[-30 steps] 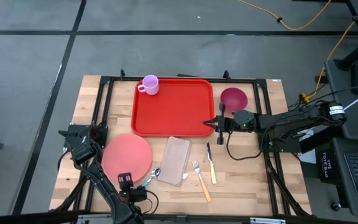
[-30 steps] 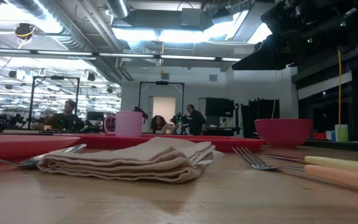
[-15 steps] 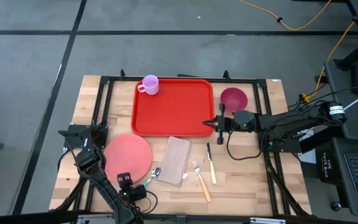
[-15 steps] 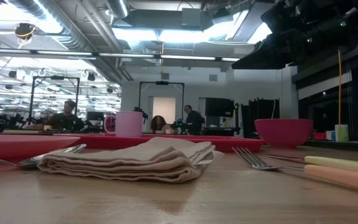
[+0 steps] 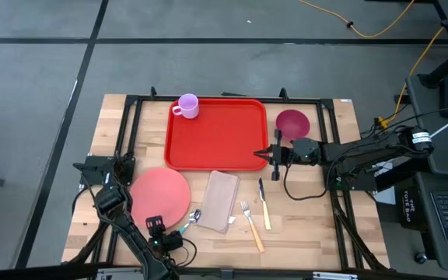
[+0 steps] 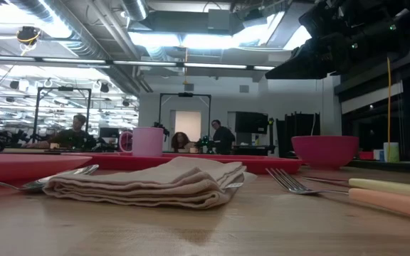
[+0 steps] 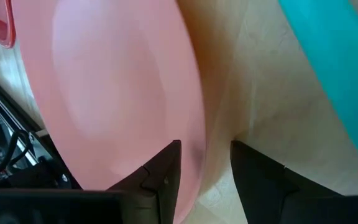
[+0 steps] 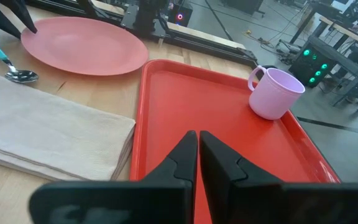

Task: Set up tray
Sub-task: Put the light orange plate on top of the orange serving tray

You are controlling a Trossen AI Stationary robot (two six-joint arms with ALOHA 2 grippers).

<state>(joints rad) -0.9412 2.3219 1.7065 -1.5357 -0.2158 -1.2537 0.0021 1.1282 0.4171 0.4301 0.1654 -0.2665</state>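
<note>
The red tray lies flat in the middle of the table, with a lilac cup standing in its far left corner. My right gripper reaches in level from the table's right, shut, with its tips over the tray's right rim near the near corner. My left gripper is open at the near edge of the round pink plate. In the left wrist view, one finger is over the plate and the other over bare wood. My right gripper comes level from the table's right with shut fingers above the tray's right rim, which they hide; I cannot tell whether it touches the tray. My left gripper's fingers stand on either side of the plate's near rim; I cannot tell whether they touch it.
A magenta bowl sits right of the tray, beside my right arm. A folded beige napkin lies near the tray's near edge, with a teal-handled spoon on its left and a fork and knife on its right. A black frame borders the table.
My left arm's elbow has shifted a little toward the table's near edge, while its gripper has stayed at the plate's near edge. The right arm and all objects have kept still.
</note>
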